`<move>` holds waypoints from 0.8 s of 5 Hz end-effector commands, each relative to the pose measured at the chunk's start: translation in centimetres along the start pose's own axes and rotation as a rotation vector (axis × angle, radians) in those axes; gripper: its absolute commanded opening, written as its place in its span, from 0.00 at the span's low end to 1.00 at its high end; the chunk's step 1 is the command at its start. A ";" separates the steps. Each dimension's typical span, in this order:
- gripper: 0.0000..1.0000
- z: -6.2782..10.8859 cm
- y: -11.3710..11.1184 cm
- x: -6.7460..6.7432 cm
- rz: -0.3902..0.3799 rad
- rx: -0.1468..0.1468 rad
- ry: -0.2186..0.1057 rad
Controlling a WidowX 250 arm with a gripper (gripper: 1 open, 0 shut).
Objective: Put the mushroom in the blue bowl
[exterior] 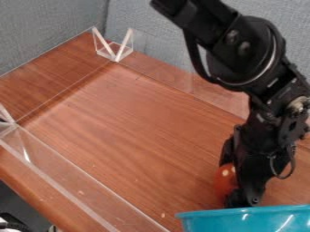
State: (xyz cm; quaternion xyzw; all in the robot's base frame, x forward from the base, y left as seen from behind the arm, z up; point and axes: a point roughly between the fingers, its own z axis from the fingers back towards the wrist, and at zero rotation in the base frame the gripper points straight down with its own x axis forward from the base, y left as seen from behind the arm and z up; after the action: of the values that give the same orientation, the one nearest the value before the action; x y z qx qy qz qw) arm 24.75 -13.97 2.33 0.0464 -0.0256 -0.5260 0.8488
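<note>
Jaws of your gripper stand closed on the mushroom, gripping it; carry it over the blue bowl, then release it.

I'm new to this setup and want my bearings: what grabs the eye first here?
A bulky black robot arm fills the right side, its gripper pointing down at the wooden table. A small orange-red mushroom peeks from between its jaws, just above the glossy teal-blue bowl at the bottom right edge.

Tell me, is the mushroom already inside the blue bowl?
No, the mushroom is held between the gripper's jaws, outside the blue bowl.
</note>
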 end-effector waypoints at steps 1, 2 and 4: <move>1.00 0.0 -0.1 0.0 -0.010 -0.016 -0.001; 1.00 0.0 0.1 -0.1 -0.011 -0.029 0.002; 1.00 0.0 0.3 -0.2 -0.015 -0.054 0.008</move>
State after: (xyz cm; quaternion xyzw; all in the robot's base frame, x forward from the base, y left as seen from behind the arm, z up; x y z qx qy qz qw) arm 24.83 -13.69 2.18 0.0256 -0.0038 -0.5291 0.8482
